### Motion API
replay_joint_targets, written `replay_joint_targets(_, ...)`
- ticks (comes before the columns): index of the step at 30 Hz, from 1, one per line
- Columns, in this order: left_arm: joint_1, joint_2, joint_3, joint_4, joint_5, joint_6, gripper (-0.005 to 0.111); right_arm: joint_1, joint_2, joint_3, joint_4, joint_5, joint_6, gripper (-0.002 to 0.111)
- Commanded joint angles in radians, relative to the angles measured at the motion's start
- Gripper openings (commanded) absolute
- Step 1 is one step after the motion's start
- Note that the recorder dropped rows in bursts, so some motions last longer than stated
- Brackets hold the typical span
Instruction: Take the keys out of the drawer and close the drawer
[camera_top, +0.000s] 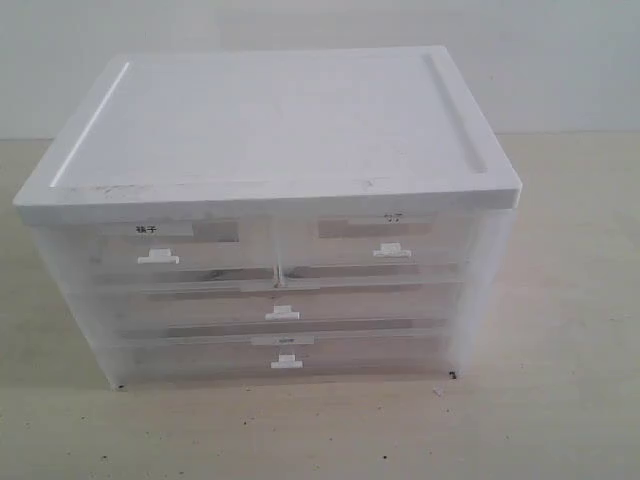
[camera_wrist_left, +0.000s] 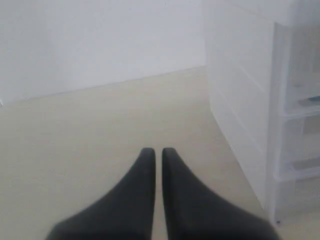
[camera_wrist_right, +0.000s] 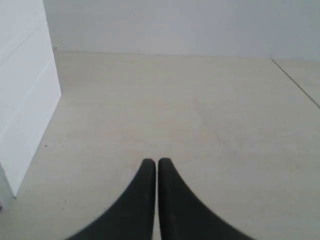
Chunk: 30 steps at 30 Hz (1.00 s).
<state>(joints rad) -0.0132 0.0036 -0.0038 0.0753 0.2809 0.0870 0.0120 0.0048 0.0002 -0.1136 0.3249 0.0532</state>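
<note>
Now | drawer (camera_top: 350, 302) closed, contents too hazy | left fingers (camera_wrist_left: 140, 200), right fingers (camera_wrist_right: 142, 200) together

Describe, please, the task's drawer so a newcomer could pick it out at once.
A white-topped translucent cabinet stands on the pale table, three tiers high. The drawer is the middle tier: full-width, unlike the two half-width top drawers, and above the similar bottom drawer.

Before me lies a pale beige surface (camera_top: 560, 400) under soft, even light. A white plastic cabinet (camera_top: 270, 120) stands mid-scene, and a plain white wall (camera_top: 560, 60) closes the far side.
</note>
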Motion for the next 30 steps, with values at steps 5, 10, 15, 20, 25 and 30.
replay_joint_targets(5,0.003,-0.004,0.004,-0.183,-0.343,0.016,0.004,-0.002,-0.005,0.0,-0.024,-0.316,-0.007,0.0)
replay_joint_targets(10,0.003,-0.004,0.004,-0.222,-0.516,-0.012,0.004,-0.002,-0.005,0.0,-0.024,-0.504,-0.007,0.0)
replay_joint_targets(15,0.003,-0.004,0.004,-0.218,-0.674,-0.334,0.004,-0.002,-0.005,0.0,-0.012,-0.67,0.035,0.0)
replay_joint_targets(20,0.003,-0.004,0.004,-0.132,-0.742,-0.641,0.004,-0.002,-0.005,0.0,0.003,-0.712,0.34,0.0)
replay_joint_targets(25,0.003,0.037,-0.091,0.38,-0.83,-0.98,0.004,-0.002,-0.005,-0.05,-0.088,-0.681,0.49,0.0)
replay_joint_targets(30,0.003,0.255,-0.229,0.879,-1.087,-1.245,0.004,-0.002,0.053,-0.144,-0.445,-0.673,0.829,0.0)
